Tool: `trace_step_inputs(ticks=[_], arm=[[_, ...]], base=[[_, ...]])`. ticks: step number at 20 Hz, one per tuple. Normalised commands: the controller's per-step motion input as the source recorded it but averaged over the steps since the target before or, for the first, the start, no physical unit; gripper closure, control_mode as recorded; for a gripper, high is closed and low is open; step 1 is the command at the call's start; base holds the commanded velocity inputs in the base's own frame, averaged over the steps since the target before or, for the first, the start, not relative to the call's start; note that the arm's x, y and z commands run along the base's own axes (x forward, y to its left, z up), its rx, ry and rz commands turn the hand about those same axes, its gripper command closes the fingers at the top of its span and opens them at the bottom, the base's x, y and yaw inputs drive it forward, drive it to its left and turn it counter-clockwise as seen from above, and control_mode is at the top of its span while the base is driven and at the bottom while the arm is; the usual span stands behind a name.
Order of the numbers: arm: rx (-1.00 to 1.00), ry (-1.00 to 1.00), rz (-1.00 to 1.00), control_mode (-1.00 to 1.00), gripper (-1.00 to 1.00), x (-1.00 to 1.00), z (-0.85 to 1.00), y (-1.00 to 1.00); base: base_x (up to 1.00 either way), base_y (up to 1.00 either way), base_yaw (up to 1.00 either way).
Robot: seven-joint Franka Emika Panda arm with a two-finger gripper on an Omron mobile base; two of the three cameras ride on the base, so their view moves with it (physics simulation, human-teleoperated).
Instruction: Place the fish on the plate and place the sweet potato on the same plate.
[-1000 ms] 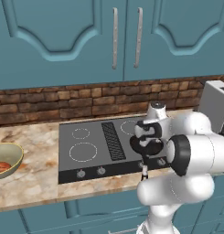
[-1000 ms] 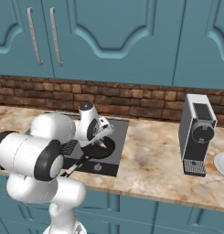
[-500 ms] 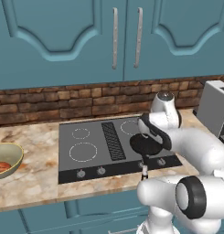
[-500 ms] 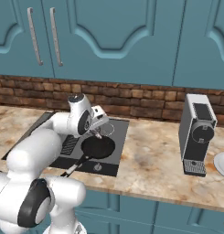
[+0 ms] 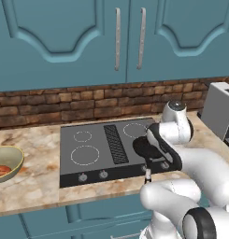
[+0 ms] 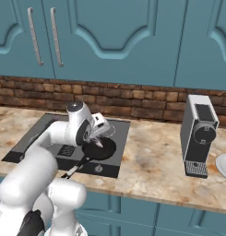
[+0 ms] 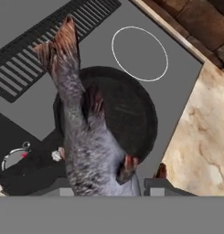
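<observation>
In the hand view the grey-silver fish (image 7: 81,137) hangs right in front of the camera, tail pointing away. My gripper (image 7: 102,185) is shut on its body, just above the black frying pan (image 7: 131,114). That pan (image 6: 99,148) sits on the stove's front right burner, under my hand. The sweet potato (image 5: 1,169) lies in the yellowish-green bowl (image 5: 14,156) at the counter's far left. The white plate (image 6: 224,165) shows at the far right edge of the counter, beyond the coffee machine.
The dark stove top (image 5: 88,154) has a central vent grille (image 5: 116,144) and knobs along its front. A coffee machine (image 6: 199,133) stands between stove and plate. Brick backsplash and blue cabinets rise behind.
The arm has shifted its joints over the stove, holding the fish just above the pan. Bowl, pan and plate have stayed put.
</observation>
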Motion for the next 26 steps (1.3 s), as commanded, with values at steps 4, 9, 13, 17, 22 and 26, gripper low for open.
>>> trace_step_inputs(ticks=[4, 9, 13, 17, 22, 26], arm=[[0.0, 0.0, 0.0, 1.0, 1.0, -0.14, 0.0, -0.13], [0.0, 0.0, 0.0, 1.0, 1.0, 0.0, 0.0, 0.0], [0.0, 0.0, 0.0, 1.0, 1.0, 0.0, 0.0, 0.0], [0.0, 0.0, 0.0, 1.0, 1.0, 0.0, 0.0, 0.0], [0.0, 0.0, 0.0, 1.0, 1.0, 0.0, 0.0, 0.0], [0.0, 0.0, 0.0, 1.0, 1.0, 0.0, 0.0, 0.0]], base=[[-0.16, -0.58, -0.05], [0.0, -1.0, -0.08], [0.0, -1.0, -0.04], [0.0, -1.0, -0.02], [0.1, -1.0, -0.01], [0.44, -0.53, 0.04]])
